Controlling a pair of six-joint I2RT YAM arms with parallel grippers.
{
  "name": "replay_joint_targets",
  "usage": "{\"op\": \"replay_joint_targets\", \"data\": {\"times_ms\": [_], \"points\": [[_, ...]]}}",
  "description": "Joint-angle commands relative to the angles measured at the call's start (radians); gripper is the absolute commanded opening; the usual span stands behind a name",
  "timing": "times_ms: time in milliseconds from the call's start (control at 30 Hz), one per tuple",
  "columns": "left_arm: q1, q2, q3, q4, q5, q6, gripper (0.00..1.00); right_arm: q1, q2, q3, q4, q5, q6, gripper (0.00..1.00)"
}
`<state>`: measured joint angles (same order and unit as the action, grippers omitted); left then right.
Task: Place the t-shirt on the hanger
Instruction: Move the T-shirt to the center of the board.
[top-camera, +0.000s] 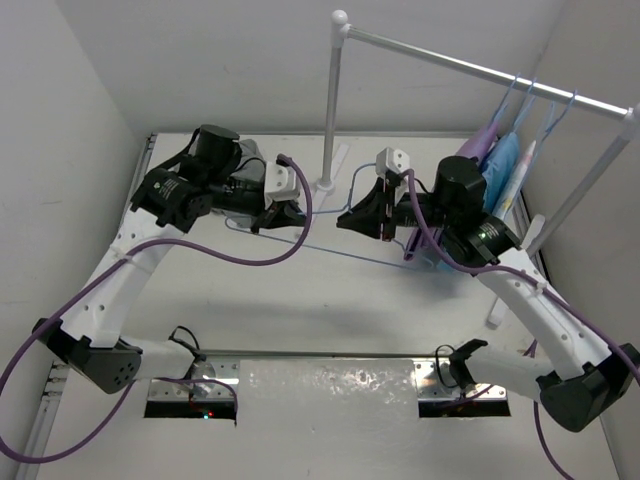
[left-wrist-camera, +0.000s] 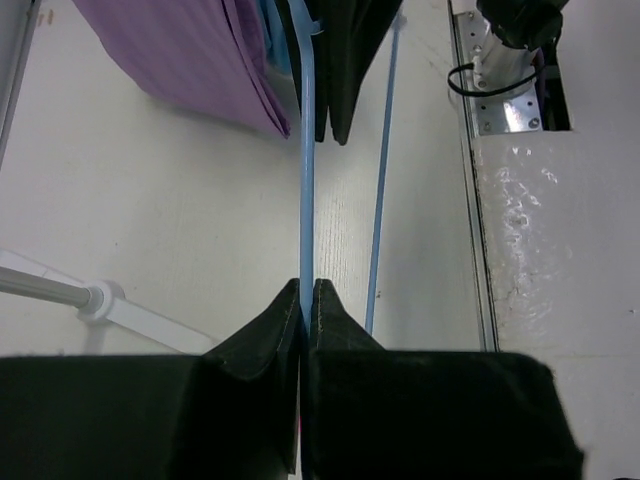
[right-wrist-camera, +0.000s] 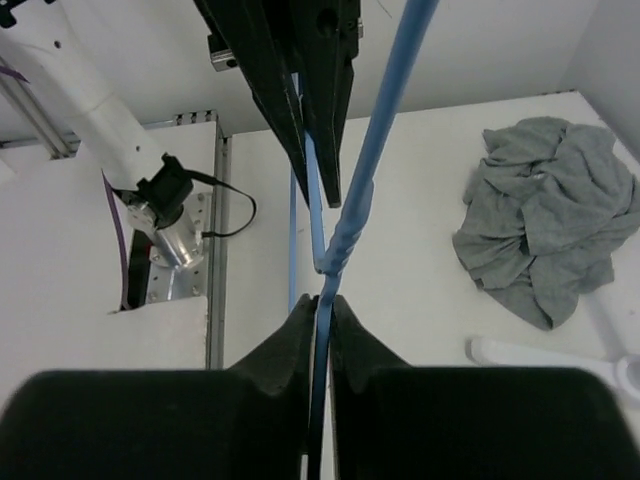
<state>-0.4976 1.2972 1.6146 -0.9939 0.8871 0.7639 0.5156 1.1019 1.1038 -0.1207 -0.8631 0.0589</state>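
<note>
The light-blue wire hanger (top-camera: 350, 252) is held above the table between both grippers. My left gripper (top-camera: 288, 216) is shut on one of its wires (left-wrist-camera: 307, 180), which runs straight out from the closed tips (left-wrist-camera: 307, 292). My right gripper (top-camera: 347, 222) is shut on the hanger just below its twisted neck (right-wrist-camera: 350, 230), with the tips (right-wrist-camera: 320, 302) pinching the wire. The grey t-shirt (right-wrist-camera: 545, 215) lies crumpled on the table by the rack's foot. In the top view it is mostly hidden under my left arm (top-camera: 252, 158).
A white clothes rack stands at the back, with its pole (top-camera: 330, 100) between the grippers and its rail (top-camera: 480, 70) running right. Purple and light-blue garments (top-camera: 497, 160) hang on it behind my right arm; the purple one shows in the left wrist view (left-wrist-camera: 200, 55).
</note>
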Motion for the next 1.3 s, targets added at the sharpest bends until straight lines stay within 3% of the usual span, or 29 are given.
{"op": "replay_joint_targets", "data": {"times_ms": [0, 300, 633, 767, 867, 900, 1000, 1100, 1167, 1267], "points": [[-0.002, -0.018, -0.028, 0.021, 0.03, 0.052, 0.0, 0.009, 0.024, -0.015, 0.006, 0.029, 0.019, 0.03], [-0.002, -0.009, -0.071, 0.023, -0.033, 0.095, 0.04, 0.014, 0.013, -0.073, 0.056, 0.102, 0.097, 0.0], [-0.002, 0.014, -0.091, 0.057, -0.033, 0.083, 0.59, 0.02, -0.1, -0.289, 0.19, 0.194, 0.186, 0.0], [0.002, 0.019, -0.061, 0.129, -0.071, -0.043, 0.68, 0.02, -0.114, -0.335, 0.174, 0.295, 0.197, 0.0], [0.031, 0.013, -0.025, 0.24, -0.227, -0.213, 0.73, 0.02, -0.116, -0.363, 0.181, 0.377, 0.209, 0.0], [0.043, 0.016, -0.024, 0.277, -0.36, -0.251, 0.75, 0.021, -0.113, -0.367, 0.184, 0.406, 0.211, 0.0], [0.184, 0.066, -0.012, 0.366, -0.468, -0.392, 0.76, 0.02, -0.09, -0.377, 0.188, 0.421, 0.223, 0.0], [0.429, 0.169, 0.01, 0.397, -0.461, -0.471, 0.76, 0.02, -0.074, -0.384, 0.196, 0.427, 0.226, 0.0], [0.468, 0.22, -0.014, 0.434, -0.564, -0.465, 0.76, 0.021, -0.071, -0.397, 0.21, 0.437, 0.223, 0.0], [0.487, 0.414, 0.005, 0.498, -0.68, -0.439, 0.76, 0.02, -0.066, -0.407, 0.222, 0.446, 0.219, 0.0]]}}
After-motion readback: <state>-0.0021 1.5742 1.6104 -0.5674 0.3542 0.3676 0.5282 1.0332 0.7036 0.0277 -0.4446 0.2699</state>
